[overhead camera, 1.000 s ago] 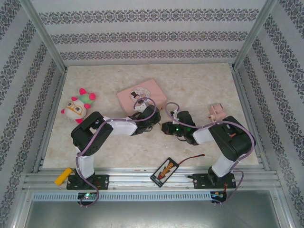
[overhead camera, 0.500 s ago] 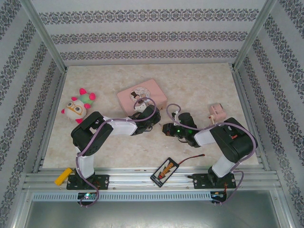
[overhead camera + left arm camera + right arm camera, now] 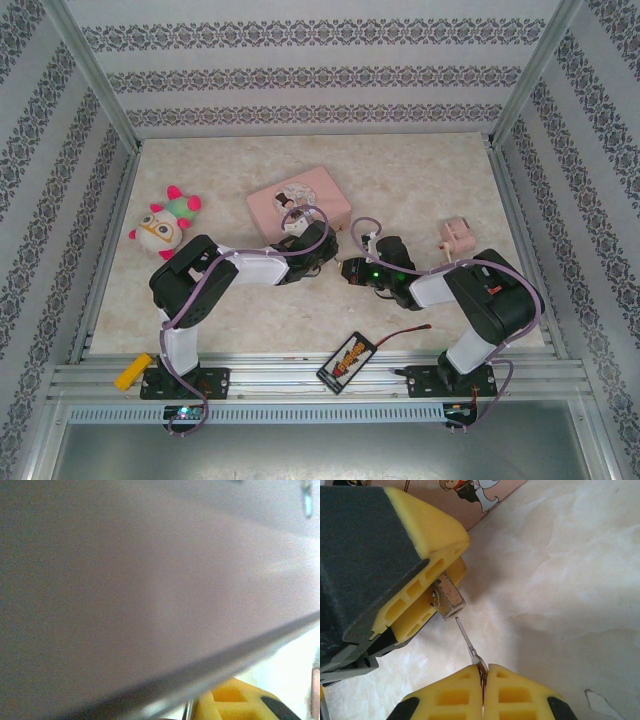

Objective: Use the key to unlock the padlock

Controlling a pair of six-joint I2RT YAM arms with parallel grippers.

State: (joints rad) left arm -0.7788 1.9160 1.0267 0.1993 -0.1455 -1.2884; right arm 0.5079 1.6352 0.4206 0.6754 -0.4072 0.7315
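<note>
left gripper (image 3: pixel 449 577) clamps the small brass padlock (image 3: pixel 449 600), right gripper (image 3: pixel 484 672) pinches the thin grey key (image 3: pixel 465 636)

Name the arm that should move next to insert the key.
Right. The right gripper pinches the key, its tip right at the padlock, which the left gripper holds.

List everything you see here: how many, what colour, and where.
padlock: one, brass-coloured, held in the left gripper
key: one, grey, pinched in the right gripper, tip at the padlock
tin box: one, pink, centre, beyond the grippers
plush toy: one, white, green and pink, left side
small box: one, pink, right side
flat pack: one, black with yellow print, near edge
wire: one, red, beside the flat pack
block: one, yellow, near-left corner
left gripper: one, yellow fingers, shut on the padlock
right gripper: one, yellow fingers, shut on the key
</note>
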